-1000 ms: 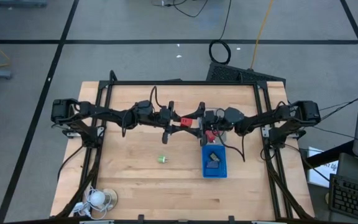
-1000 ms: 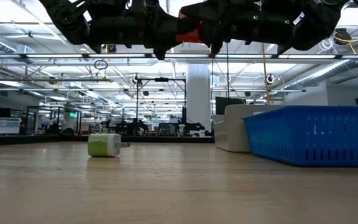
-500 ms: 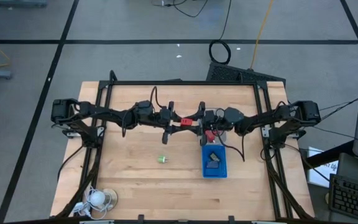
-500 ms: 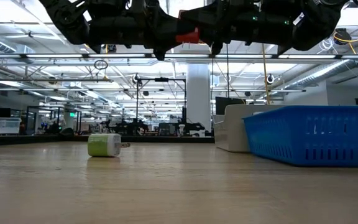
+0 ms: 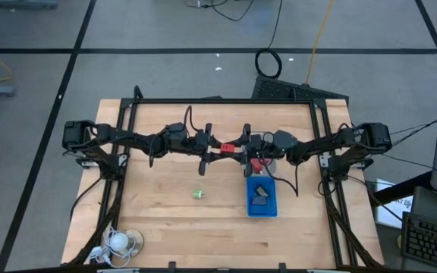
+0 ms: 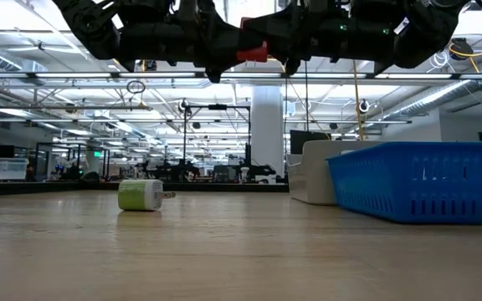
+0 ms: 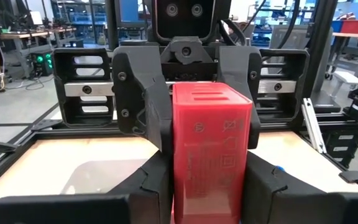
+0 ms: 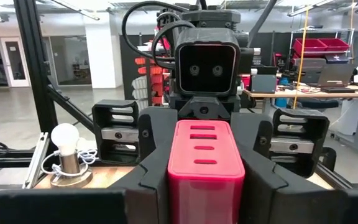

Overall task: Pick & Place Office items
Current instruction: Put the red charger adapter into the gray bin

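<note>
High view: left gripper (image 5: 212, 149) and right gripper (image 5: 237, 148) are meeting mid-table, both clamping one red block (image 5: 225, 147) in the air. Blue mesh tray (image 5: 273, 205) is holding dark pieces (image 5: 260, 192); green bit (image 5: 198, 195) is lying left of it. Low view: block (image 6: 253, 53) is hanging high. Wrist views: smooth, boxy plastic block (image 7: 209, 149) is sitting tight between fingers (image 8: 146, 169).

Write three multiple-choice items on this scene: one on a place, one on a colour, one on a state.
1. The green bit lies: A) on the bare tabletop; B) in a gripper; C) on the floor.
2. The block between the two grippers is: A) blue; B) red; C) green.
3. The red block is: A) lying on the table; B) held in the air by the left gripper and the right gripper; C) falling free.

A: the high view shows it alone on the wood.
B: both wrist views show red.
B: fingers flank it in both wrist views.
</note>
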Available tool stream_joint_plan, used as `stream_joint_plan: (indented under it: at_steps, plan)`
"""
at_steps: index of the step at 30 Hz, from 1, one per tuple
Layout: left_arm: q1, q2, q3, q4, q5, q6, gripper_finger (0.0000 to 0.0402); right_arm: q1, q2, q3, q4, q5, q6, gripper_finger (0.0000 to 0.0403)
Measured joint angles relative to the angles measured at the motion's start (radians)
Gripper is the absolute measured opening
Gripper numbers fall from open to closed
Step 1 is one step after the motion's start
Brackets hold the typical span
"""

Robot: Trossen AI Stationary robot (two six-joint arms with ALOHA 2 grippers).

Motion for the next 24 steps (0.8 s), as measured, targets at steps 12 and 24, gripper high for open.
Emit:
stream_joint_plan:
  at_steps: [12, 24]
  plan:
    - [0.0, 0.0, 0.0, -0.003, -0.014, -0.062, 0.0216, 0.001, -0.006, 0.0, -0.016, -0.009, -0.02, 0.0114]
    - [0.044, -0.068, 0.0, -0.094, -0.009, -0.052, 0.0263, -0.006, -0.142, -0.001, -0.257, 0.007, -0.066, 0.0113]
